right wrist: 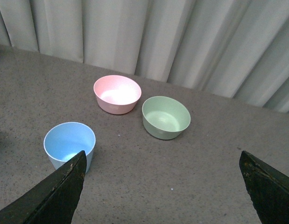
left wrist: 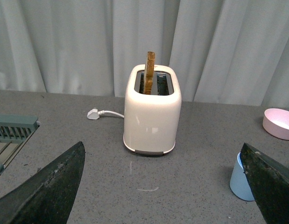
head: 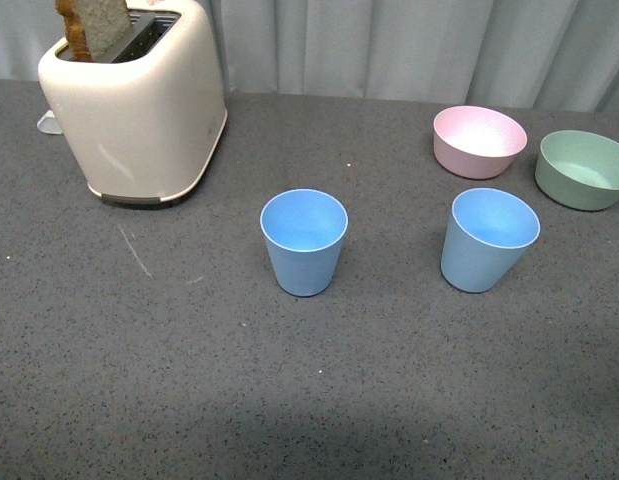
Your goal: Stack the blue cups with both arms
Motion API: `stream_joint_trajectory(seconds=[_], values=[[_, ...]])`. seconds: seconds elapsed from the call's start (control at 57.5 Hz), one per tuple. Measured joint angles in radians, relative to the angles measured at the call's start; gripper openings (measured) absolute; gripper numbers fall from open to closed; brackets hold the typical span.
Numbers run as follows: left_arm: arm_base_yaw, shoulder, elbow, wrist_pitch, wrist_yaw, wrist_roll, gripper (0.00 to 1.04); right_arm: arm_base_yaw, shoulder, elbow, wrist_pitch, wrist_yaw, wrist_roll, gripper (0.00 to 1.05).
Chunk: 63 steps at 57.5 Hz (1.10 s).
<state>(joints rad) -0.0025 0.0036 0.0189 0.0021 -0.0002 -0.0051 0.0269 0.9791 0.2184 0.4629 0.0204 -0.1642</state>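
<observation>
Two light blue cups stand upright and apart on the grey table in the front view, one in the middle (head: 304,240) and one to its right (head: 487,238). Neither arm shows in the front view. My left gripper (left wrist: 165,186) is open and empty above the table; a blue cup (left wrist: 241,179) shows partly behind one black finger (left wrist: 270,184). My right gripper (right wrist: 163,186) is open and empty; a blue cup (right wrist: 69,143) stands next to one finger (right wrist: 55,193).
A cream toaster (head: 139,100) with a slice of toast stands at the back left, with its white plug (left wrist: 93,114) behind it. A pink bowl (head: 479,140) and a green bowl (head: 584,168) sit at the back right. A grey-green rack (left wrist: 13,128) shows in the left wrist view.
</observation>
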Motion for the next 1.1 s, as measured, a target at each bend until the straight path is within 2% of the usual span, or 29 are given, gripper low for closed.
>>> stream_joint_trajectory(seconds=[0.122,0.278,0.487,0.782,1.06,1.095], values=[[0.0,0.0,0.0,0.0,0.0,0.0,0.98,0.01,0.379,0.219,-0.113,-0.027,0.138,0.95],[0.0,0.0,0.0,0.0,0.0,0.0,0.98,0.03,0.645,0.437,-0.214,-0.045,0.252,0.95],[0.0,0.0,0.0,0.0,0.0,0.0,0.98,0.075,0.847,0.616,-0.307,-0.052,0.359,0.95],[0.0,0.0,0.0,0.0,0.0,0.0,0.98,0.117,0.986,0.734,-0.412,-0.059,0.47,0.94],[0.0,0.0,0.0,0.0,0.0,0.0,0.98,0.12,1.044,0.761,-0.417,-0.045,0.512,0.55],[0.0,0.0,0.0,0.0,0.0,0.0,0.98,0.12,1.048,0.761,-0.416,-0.043,0.512,0.46]])
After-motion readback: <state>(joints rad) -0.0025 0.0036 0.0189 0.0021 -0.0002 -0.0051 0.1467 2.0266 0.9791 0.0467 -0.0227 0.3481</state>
